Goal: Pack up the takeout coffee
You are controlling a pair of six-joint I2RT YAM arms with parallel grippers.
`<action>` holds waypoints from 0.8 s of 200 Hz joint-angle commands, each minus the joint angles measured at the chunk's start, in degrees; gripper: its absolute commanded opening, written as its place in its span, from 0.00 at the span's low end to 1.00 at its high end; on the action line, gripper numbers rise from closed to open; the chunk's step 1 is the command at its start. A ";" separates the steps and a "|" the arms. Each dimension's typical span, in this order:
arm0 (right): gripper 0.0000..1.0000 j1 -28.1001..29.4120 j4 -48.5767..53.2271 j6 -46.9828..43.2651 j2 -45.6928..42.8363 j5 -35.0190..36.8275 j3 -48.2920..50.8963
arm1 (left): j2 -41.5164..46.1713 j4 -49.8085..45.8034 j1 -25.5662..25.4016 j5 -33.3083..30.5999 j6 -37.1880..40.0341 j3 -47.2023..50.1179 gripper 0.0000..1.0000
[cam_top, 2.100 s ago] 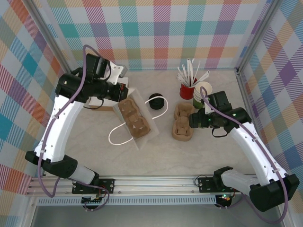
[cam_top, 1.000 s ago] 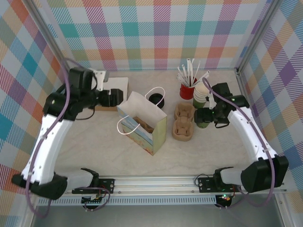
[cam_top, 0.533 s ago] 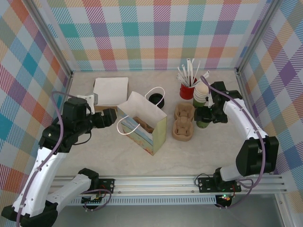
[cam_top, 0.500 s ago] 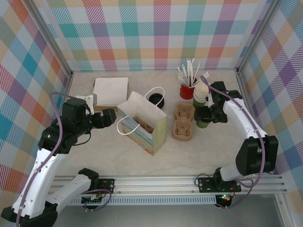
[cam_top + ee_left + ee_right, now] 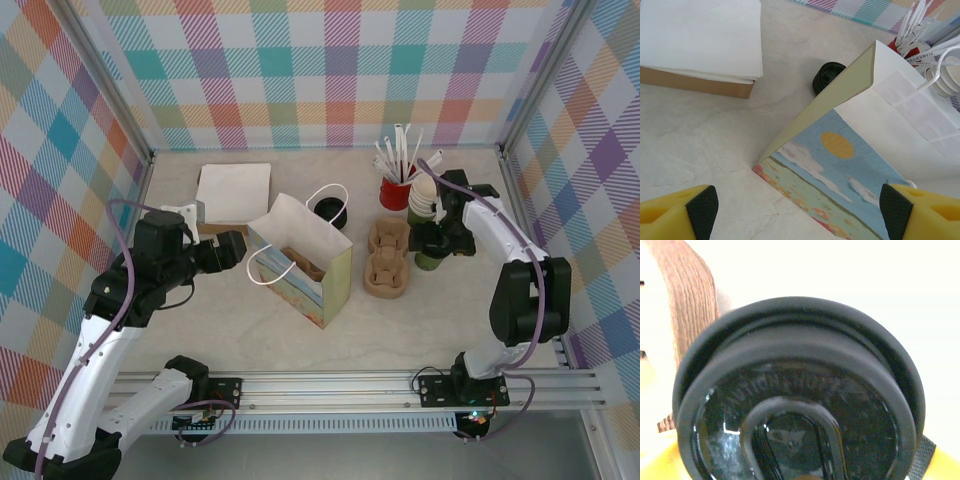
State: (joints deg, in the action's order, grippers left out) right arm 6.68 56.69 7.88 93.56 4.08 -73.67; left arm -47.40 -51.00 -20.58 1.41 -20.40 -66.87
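The takeout coffee [image 5: 430,262], an olive-green cup with a black lid [image 5: 800,405], stands just right of the brown pulp carrier [image 5: 388,258]. My right gripper [image 5: 432,241] is open over it from above, and in the right wrist view the lid sits between its yellow fingertips [image 5: 931,458]. The white paper bag [image 5: 300,260] with a painted landscape side [image 5: 840,165] stands open at mid-table, with a second carrier inside. My left gripper [image 5: 237,247] hovers open just left of the bag, its fingers [image 5: 701,205] wide apart with nothing between them.
At the back right are a red cup of white straws [image 5: 396,188] and a stack of paper cups [image 5: 428,192]. Spare black lids [image 5: 328,208] lie behind the bag. A stack of white napkins on a brown box [image 5: 234,190] sits back left.
The bag, earlier lying tipped in my left gripper, now stands upright, and the left arm has drawn back toward the front left. The right arm has swung round while the cup stays in place.
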 commanded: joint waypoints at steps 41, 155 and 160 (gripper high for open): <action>1.00 -0.70 -0.87 -2.71 5.03 0.76 -5.75 | -0.32 0.91 0.36 0.58 -1.04 0.29 0.86; 0.92 -0.79 0.66 -3.57 4.47 -0.35 -5.90 | -0.81 1.19 0.36 0.76 -0.68 0.18 0.86; 0.92 -0.79 0.69 -3.51 4.25 -0.38 -5.81 | -0.81 1.18 0.36 0.78 -0.69 0.17 0.86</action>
State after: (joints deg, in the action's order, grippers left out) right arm 6.33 55.68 5.08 99.50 4.05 -78.89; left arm -48.31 -50.81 -20.58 1.67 -20.40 -66.87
